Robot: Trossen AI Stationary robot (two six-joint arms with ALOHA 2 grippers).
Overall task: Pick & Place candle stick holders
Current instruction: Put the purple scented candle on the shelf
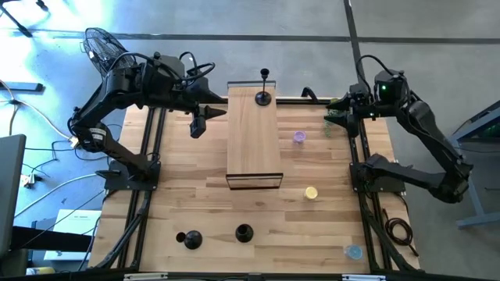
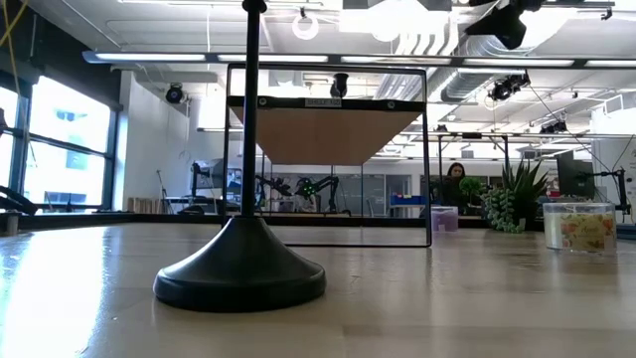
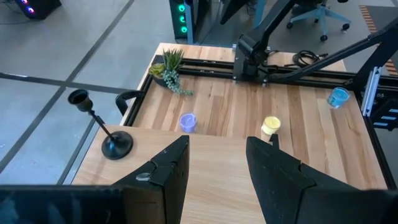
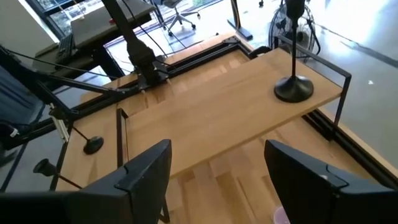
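High view: three candle stick holders, two on the near tabletop (image 1: 203,195) — both upright — and one (image 1: 264,95) atop the raised wooden shelf (image 1: 254,136). Three small cups appear: blue (image 1: 353,251), yellow (image 1: 311,192), purple (image 1: 298,137). The wrist views show the left pincer (image 3: 217,171) and right pincer (image 4: 217,171) released, empty.

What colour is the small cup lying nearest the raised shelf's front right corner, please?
Yellow cup; clearest in the high view.

Candle stick holder (image 4: 293,87) upright on raised wooden shelf (image 4: 236,112)
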